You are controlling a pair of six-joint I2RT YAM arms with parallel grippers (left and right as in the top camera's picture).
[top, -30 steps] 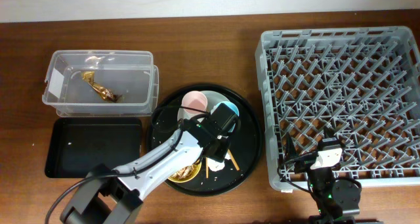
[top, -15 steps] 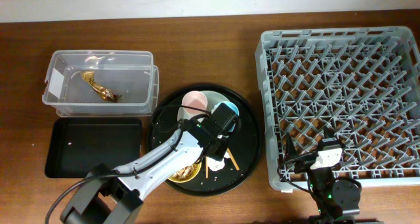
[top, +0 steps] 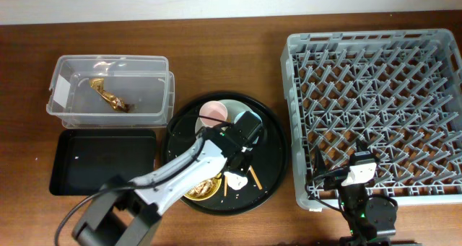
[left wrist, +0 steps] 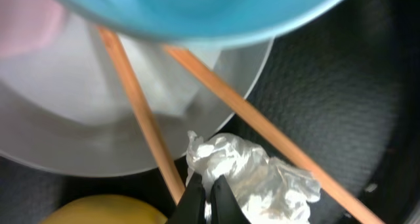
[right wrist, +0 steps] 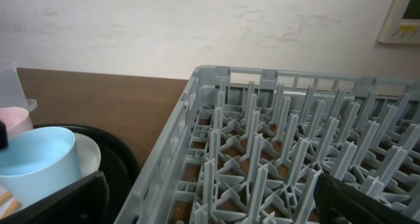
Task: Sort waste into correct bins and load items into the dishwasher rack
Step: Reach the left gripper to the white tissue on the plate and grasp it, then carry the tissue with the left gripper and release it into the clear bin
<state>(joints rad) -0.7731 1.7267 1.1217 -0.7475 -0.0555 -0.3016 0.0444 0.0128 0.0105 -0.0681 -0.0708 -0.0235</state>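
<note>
Overhead: the table [top: 216,44] carries the dishwasher rack [top: 375,105], which fills the right half of the frame. At upper left stands the clear tub [top: 108,91] with the snack wrapper [top: 110,96] inside, and directly below the tub lies the shallow black tray [top: 103,159]. In the centre is the round black tray [top: 271,159]. On it the pink cup [top: 214,112] sits on the plate [top: 234,105], and the yellow bowl [top: 202,190] is at the lower edge. The crumpled clear plastic wrapper lies just right of the bowl, beside the chopsticks [top: 254,177]. The left arm [top: 184,172] reaches in from the lower left, its wrist over the plate.

Left wrist: the blue cup [left wrist: 197,14] spans the top of the frame, with the pink cup at upper left. The two chopsticks cross the plate diagonally. The left pincer [left wrist: 207,201] is at bottom centre, its tips pressed fully together against the plastic wrapper's lower left edge. Whether a fold is caught between them I cannot tell. The bowl shows at lower left.

Right wrist: the right pincer [right wrist: 210,194] has its dark fingers [right wrist: 52,198] at the two bottom corners, spread wide with nothing held. The rack fills the right and centre of the frame, and both cups stand at far left.
</note>
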